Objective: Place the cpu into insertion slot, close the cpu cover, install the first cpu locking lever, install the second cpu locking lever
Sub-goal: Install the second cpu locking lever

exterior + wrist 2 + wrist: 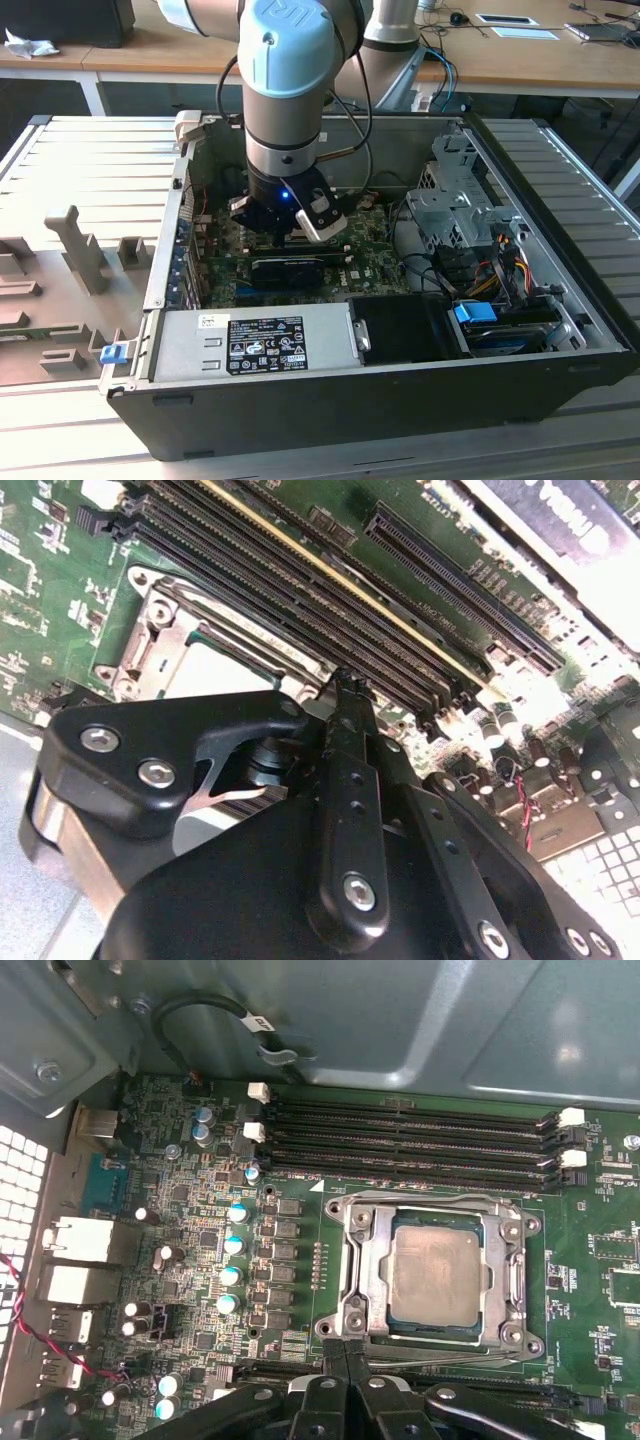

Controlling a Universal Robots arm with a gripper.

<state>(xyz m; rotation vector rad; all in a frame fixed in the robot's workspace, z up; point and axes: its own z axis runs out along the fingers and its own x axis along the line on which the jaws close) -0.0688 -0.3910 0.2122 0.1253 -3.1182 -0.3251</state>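
In the first wrist view the cpu (433, 1272) lies flat in the insertion slot (335, 1328), its silver top showing through the window of the cpu cover (374, 1270), which lies down over it. A thin metal lever (470, 1358) runs along the socket edge nearest the fingers. My gripper (345, 1352) is shut, its tips together right at that edge, and I see nothing between them. In the second wrist view the gripper (345, 685) hangs just over the socket frame (150, 630) beside the cpu (225, 665). In the exterior view the gripper (285, 240) reaches down into the open computer case.
Long black memory slots (410, 1140) run beside the socket on the far side. The grey case wall (400, 1020) rises behind them. Capacitors (232, 1245) and red-black wires (40, 1340) crowd one side. A power supply (250, 340), drive cage (460, 200) and cables (500, 260) fill the case.
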